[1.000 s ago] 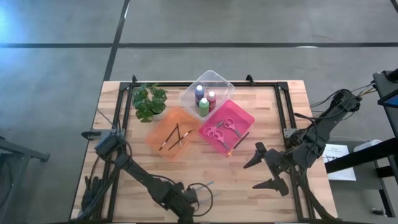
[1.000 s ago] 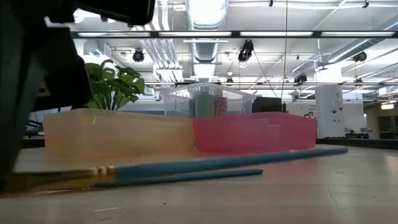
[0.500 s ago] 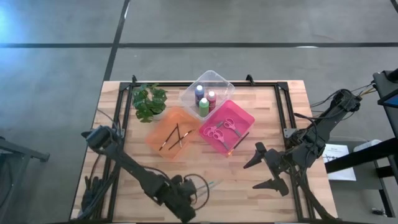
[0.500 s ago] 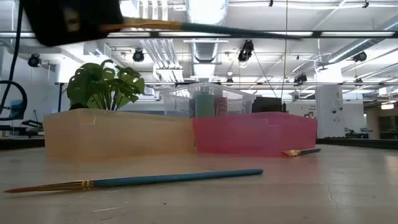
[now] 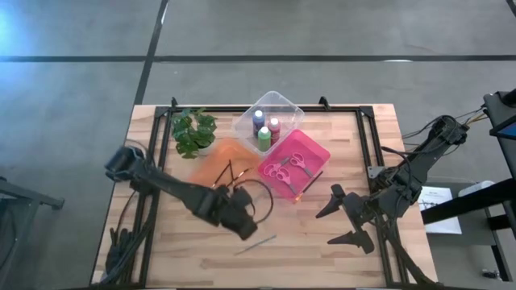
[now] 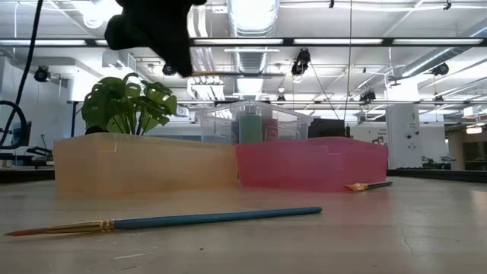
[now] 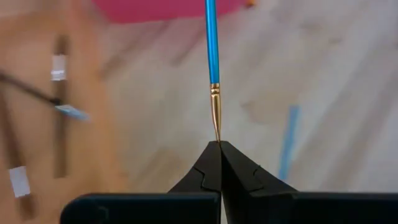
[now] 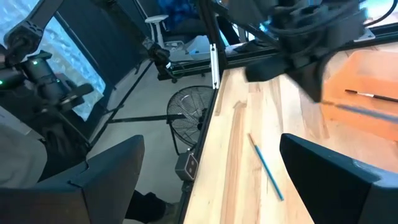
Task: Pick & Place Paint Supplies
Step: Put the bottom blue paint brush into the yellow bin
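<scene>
While my left end effector [image 7: 219, 144] pinches a blue-handled paintbrush [image 7: 212, 59] by its bristle tip above the worktop [image 5: 322, 242], just beside the orange tray [image 5: 211, 171], a second blue brush [image 6: 163, 221] lies loose on the wood nearby. My right end effector [image 5: 345, 217] waits with fingers spread wide, empty, near the worktop's right edge.

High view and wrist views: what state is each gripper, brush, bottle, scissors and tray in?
Left gripper: shut on held blue paintbrush.
Right gripper: open, empty.
Second blue paintbrush: lying on table.
Paint bottles: upright in clear tray.
Scissors: in pink tray.
Orange tray: holds brushes.
</scene>
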`<move>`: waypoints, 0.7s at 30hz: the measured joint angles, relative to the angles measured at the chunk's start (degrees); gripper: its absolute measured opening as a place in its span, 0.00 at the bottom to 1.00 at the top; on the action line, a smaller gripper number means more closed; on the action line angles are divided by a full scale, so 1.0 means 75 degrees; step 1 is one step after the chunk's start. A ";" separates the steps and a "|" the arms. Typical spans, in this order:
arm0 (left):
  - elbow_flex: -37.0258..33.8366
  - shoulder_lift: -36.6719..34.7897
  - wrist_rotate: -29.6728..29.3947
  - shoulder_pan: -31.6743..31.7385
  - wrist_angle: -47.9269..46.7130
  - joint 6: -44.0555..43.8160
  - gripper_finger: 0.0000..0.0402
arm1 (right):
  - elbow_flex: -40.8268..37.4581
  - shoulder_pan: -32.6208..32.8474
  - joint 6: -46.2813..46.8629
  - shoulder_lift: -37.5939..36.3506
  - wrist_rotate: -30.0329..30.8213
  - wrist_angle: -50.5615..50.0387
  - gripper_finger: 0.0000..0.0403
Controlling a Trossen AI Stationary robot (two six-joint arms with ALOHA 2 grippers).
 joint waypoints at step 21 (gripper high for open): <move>-0.3529 -0.2730 0.0215 0.1012 -0.0288 -0.0875 0.00 | -0.0003 0.0003 0.0253 -0.0003 0.0000 -0.0043 0.92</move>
